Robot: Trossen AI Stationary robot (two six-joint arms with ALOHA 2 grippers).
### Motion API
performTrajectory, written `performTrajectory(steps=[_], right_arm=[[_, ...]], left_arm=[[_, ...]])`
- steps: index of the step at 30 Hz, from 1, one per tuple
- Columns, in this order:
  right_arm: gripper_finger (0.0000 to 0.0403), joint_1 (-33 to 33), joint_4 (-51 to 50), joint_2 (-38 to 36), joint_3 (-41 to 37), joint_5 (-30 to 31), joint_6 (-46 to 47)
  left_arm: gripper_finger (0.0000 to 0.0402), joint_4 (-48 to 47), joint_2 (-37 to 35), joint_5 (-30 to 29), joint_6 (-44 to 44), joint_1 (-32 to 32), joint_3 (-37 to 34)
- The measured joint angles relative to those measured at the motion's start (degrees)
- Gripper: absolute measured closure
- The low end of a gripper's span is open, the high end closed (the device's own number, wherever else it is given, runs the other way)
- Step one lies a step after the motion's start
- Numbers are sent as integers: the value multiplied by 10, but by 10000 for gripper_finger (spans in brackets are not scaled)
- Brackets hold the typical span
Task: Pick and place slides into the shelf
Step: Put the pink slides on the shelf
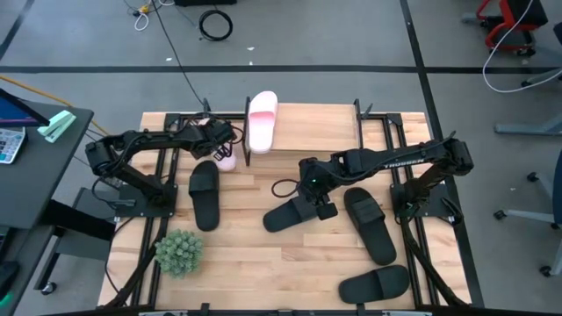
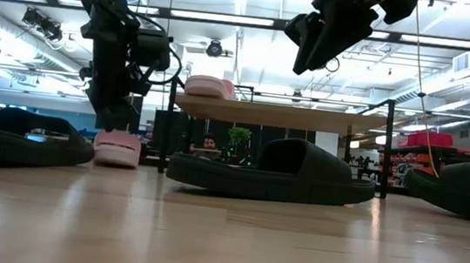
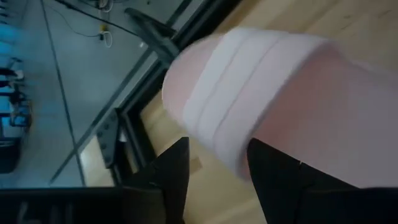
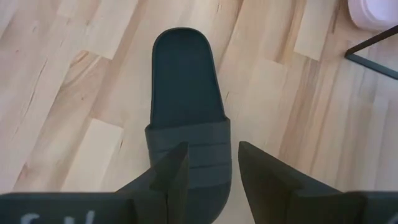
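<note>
My left gripper (image 1: 219, 149) (image 3: 217, 142) is low over a pale pink slide (image 1: 226, 161) (image 2: 118, 147) that lies sole-down on the table by the shelf's left end. Its open fingers stand on either side of the strap's edge (image 3: 214, 134). A second pink slide (image 1: 262, 121) (image 2: 207, 86) rests on the shelf's plank top (image 2: 306, 117). My right gripper (image 1: 320, 204) (image 2: 308, 56) (image 4: 212, 146) hangs open, well above the strap of a black slide (image 1: 294, 213) (image 2: 275, 171) (image 4: 186, 112) that lies flat on the table. My left gripper comes down on the pink slide from above with the strap's edge (image 3: 214, 134) between its open fingers. The slide sits flat on the table. Whether the fingers touch the strap, I cannot tell.
Three more black slides lie on the table: one left of centre (image 1: 204, 195), one right of centre (image 1: 369, 226), one near the near edge (image 1: 376, 283). A small green plant (image 1: 178, 253) stands at the near left. A dark cable loop (image 1: 283, 187) lies by the right gripper.
</note>
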Motion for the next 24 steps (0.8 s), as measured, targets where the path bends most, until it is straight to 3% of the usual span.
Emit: performTrajectory(steps=[3,9,11,14,24], right_arm=[[257,0,0,0,0,0,0],[257,0,0,0,0,0,-1],[257,0,0,0,0,0,-1],[257,0,0,0,0,0,-2],[257,0,9,1,0,0,-2]], left_arm=[[276,0,0,-1,0,0,0],[384,0,0,-1,9,0,0],[393,0,0,7,25,0,0],[365,0,0,32,44,-2,0],[194,8,0,34,94,1,0]])
